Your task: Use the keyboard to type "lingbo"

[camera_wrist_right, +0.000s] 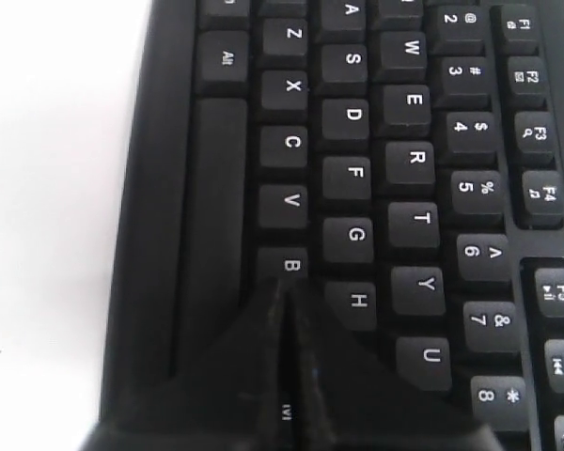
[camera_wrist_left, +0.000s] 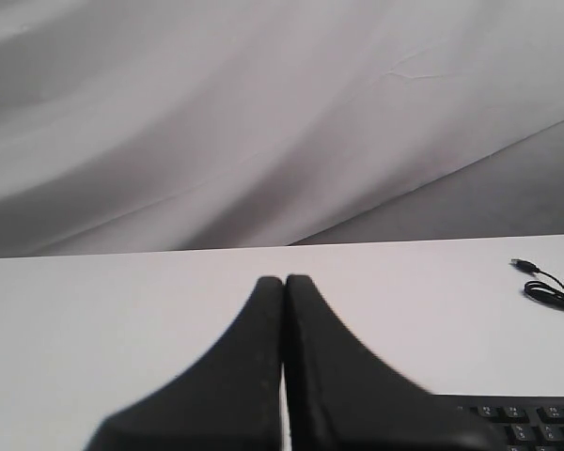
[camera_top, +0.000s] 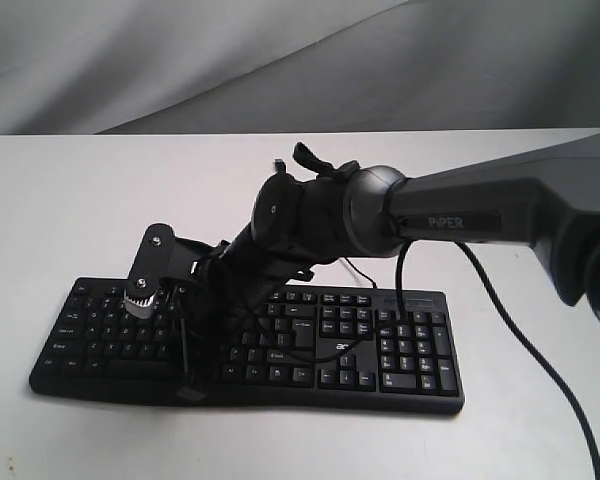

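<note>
Hiding the keyboard's (camera_top: 380, 350) middle keys, the right gripper (camera_wrist_right: 284, 287) stands clenched at the B key (camera_wrist_right: 290, 266), while the left gripper (camera_wrist_left: 284, 280), also clenched, faces table (camera_wrist_left: 122, 310) and cable (camera_wrist_left: 548, 289).

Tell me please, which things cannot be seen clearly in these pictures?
1. Exterior view: the right arm covers the middle of the keyboard.
2. Right wrist view: the shut right gripper hides the keys next to B; whether it touches a key cannot be told.
3. Left wrist view: behind the shut left gripper, the keyboard is cut off by the edge and its legends are too small.
</note>
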You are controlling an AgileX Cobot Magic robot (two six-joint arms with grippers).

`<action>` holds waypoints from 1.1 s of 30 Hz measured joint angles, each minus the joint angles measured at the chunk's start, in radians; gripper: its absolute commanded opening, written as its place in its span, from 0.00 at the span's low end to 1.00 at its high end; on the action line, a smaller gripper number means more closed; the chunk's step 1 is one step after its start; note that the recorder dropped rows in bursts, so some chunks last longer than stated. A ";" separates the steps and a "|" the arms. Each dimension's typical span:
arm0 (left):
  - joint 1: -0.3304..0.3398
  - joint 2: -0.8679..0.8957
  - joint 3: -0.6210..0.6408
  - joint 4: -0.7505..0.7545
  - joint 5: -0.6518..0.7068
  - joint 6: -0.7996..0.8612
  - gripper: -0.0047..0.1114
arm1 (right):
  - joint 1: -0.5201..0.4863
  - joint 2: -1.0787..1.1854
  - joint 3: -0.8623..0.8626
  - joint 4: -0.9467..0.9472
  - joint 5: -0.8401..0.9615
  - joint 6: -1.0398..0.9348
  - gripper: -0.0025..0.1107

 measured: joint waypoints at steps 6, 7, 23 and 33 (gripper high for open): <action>0.000 0.000 0.000 0.000 0.000 0.000 0.04 | 0.000 0.015 0.000 0.008 -0.005 0.000 0.02; 0.000 0.000 0.000 0.000 0.000 0.000 0.04 | 0.000 0.015 0.000 0.008 -0.005 0.000 0.02; 0.000 0.000 0.000 0.000 0.000 0.000 0.04 | 0.000 0.041 -0.145 -0.005 0.006 0.031 0.02; 0.000 0.000 0.000 0.000 0.000 0.000 0.04 | 0.000 0.088 -0.172 -0.003 0.031 0.040 0.02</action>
